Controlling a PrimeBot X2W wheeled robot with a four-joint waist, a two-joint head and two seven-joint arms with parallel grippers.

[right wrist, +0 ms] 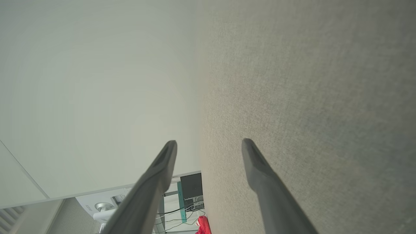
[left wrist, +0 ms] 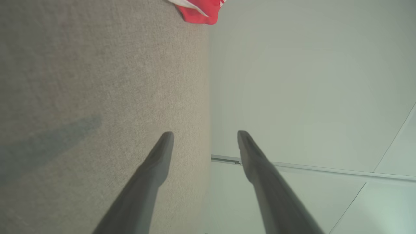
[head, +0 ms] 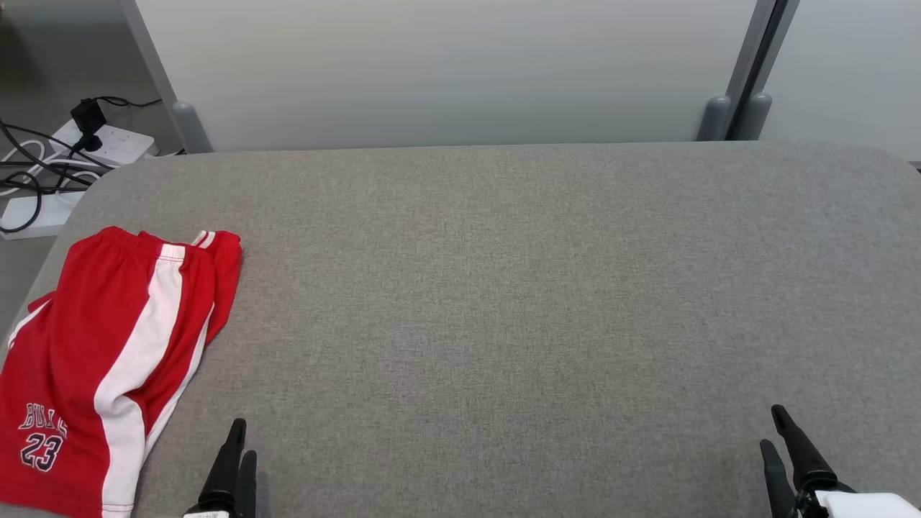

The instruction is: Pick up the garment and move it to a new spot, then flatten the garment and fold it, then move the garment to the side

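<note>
The red garment [head: 108, 360], white-striped and marked 23, lay rumpled at the table's [head: 504, 288] left edge, just beside the left claw [head: 243, 439] but not touching it. The right claw [head: 771, 426] sat well apart at the near right. Both claws were spread and held nothing. A white power strip [head: 108, 144] with dark cables [head: 29, 173] lay on the floor beyond the left corner. A pale partition [head: 446, 72] stood behind the table.

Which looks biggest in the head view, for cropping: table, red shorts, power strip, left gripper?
1. Table
2. Red shorts
3. Power strip and left gripper: alike, and the gripper is nearer the camera, so unranked.
</note>
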